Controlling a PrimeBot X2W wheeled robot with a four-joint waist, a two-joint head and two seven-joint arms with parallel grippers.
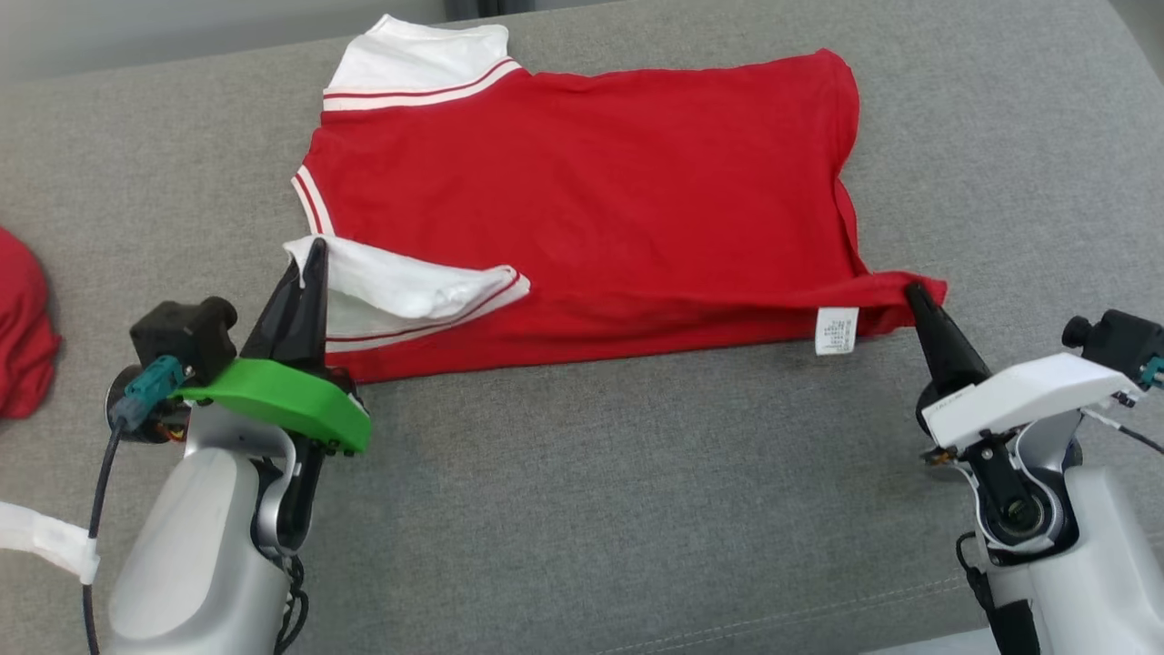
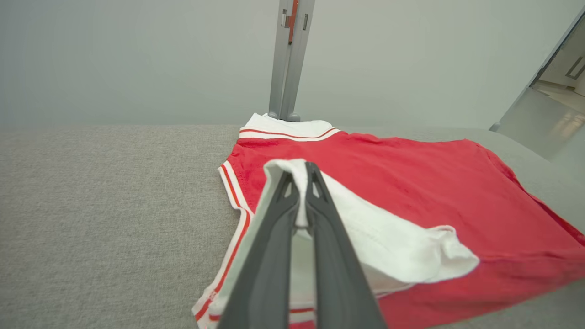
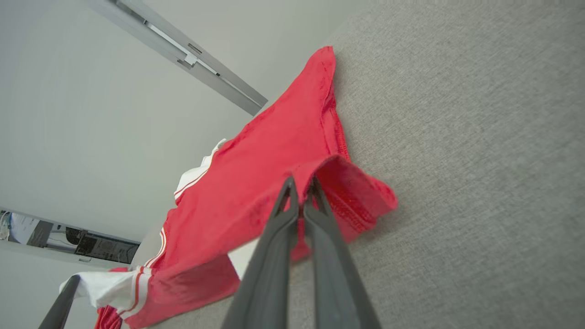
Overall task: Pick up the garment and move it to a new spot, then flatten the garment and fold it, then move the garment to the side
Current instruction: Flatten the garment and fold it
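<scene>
- Grey woven upholstery [image 1: 582, 491] forms the work surface across the head view. A pale wall lies behind it in both wrist views, and a grey metal post [image 2: 290, 55] rises beyond its far edge in the left wrist view.
- Spread on the upholstery is the garment [image 1: 591, 191], a red short-sleeved shirt with white, red-striped sleeves. It lies mid-frame towards the far edge, sleeve end to the robot's left and hem end to its right.
- Its far sleeve [image 1: 418, 59] lies flat on the surface at the top of the head view.
- Its near sleeve [image 1: 409, 289] is folded over the red body, with the tip raised off the cloth.
- On that tip the left gripper [image 1: 307, 259] has its dark fingers pressed together. In the left wrist view, white cloth is pinched between them.
- At the opposite end the right gripper [image 1: 914, 296] is clamped on the near hem corner, which is lifted slightly and drawn to a point. In the right wrist view, red cloth is squeezed between the fingertips.
- A small white care label [image 1: 837, 330] hangs at the garment's near edge, just beside the right gripper.
- A second red cloth [image 1: 23, 327] is partly in view at the left edge of the head view, well apart from the garment.
</scene>
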